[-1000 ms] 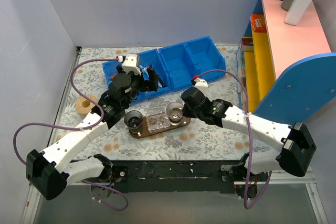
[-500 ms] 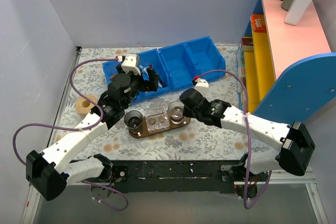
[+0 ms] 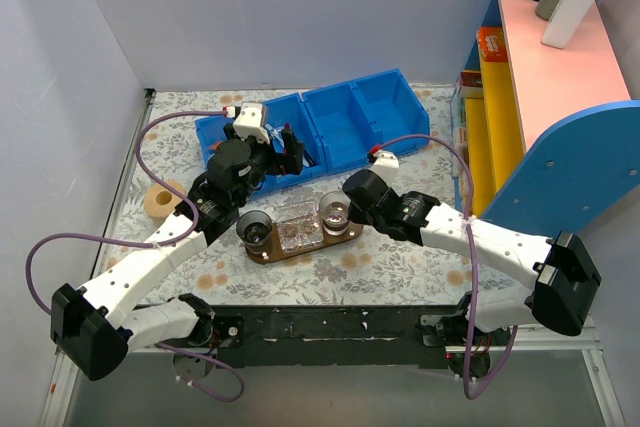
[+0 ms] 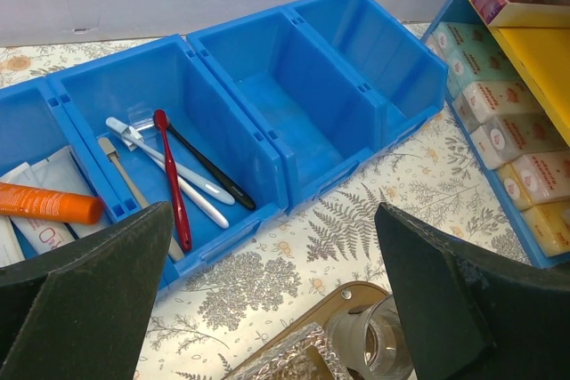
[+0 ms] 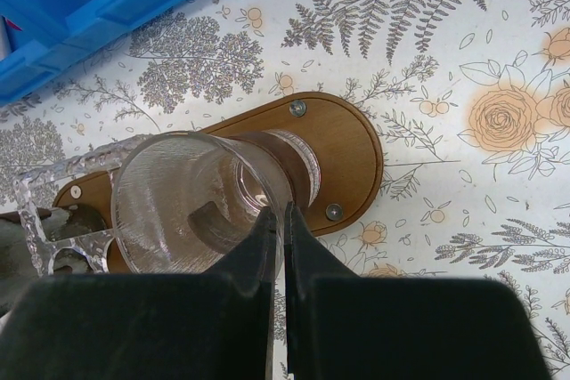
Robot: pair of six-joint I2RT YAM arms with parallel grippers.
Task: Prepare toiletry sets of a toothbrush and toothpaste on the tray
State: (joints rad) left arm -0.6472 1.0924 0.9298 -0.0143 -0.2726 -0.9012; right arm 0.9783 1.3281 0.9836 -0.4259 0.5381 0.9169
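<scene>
The dark wooden tray [image 3: 352, 235] lies mid-table with a clear glass cup [image 3: 333, 211] at its right end. My right gripper [image 3: 347, 199] is shut on that cup's rim; in the right wrist view the fingertips [image 5: 285, 215] pinch the glass wall [image 5: 178, 184] above the tray [image 5: 347, 153]. My left gripper [image 3: 285, 147] is open and empty, hovering over the table [image 4: 272, 229] in front of the bins. The white and pale-blue toothbrush [image 4: 200, 182] lies in a blue bin. The white toothpaste tube [image 4: 43, 230] lies in the far-left bin.
A red toothbrush [image 4: 169, 180], a dark one [image 4: 209, 171] and another white one share that bin; an orange tube [image 4: 49, 204] lies by the toothpaste. Two more blue bins [image 3: 365, 112] stand to the right. A second cup [image 3: 254, 230] and a textured clear block sit on the tray. Shelves stand at right.
My right gripper has edged slightly left while holding the cup rim. The left gripper has barely moved.
</scene>
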